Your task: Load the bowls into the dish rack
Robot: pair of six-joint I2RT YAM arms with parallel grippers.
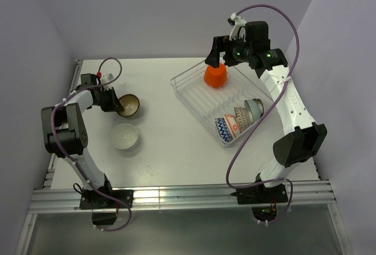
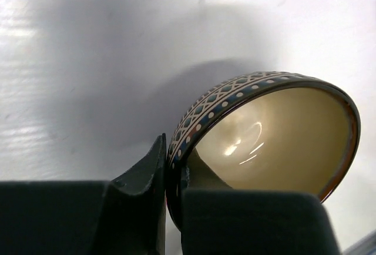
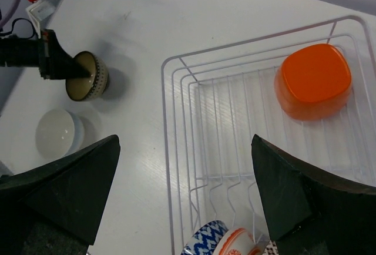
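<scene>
Bowls (image 1: 235, 123) are seen from above on edge in the dish rack (image 1: 189, 89), the patterned bowl (image 1: 130, 106) well to its left; at the left wrist the left gripper (image 2: 174, 170) is shown pinched on that bowl's rim; at the right wrist the right gripper (image 3: 185, 143) is spread wide, empty, over the rack.

Tabletop (image 1: 170, 155): white, matte, soft shadows across it; fills the middle of the overhead view. One small dark scuff (image 3: 126, 15) toward its 11 o'clock corner. Walls (image 1: 147, 8): plain pale lavender-grey, closing the tabletop in from 9 through 12 to 3 o'clock. Aluminium rails (image 1: 188, 199): slotted silver bars running side to side along the 6 o'clock edge. A narrower metal strip (image 1: 50, 173) follows the 9 o'clock edge. Beyond the rails at 6 o'clock, a dull grey surface (image 1: 194, 231), possibly floor; too dim to tell.
</scene>
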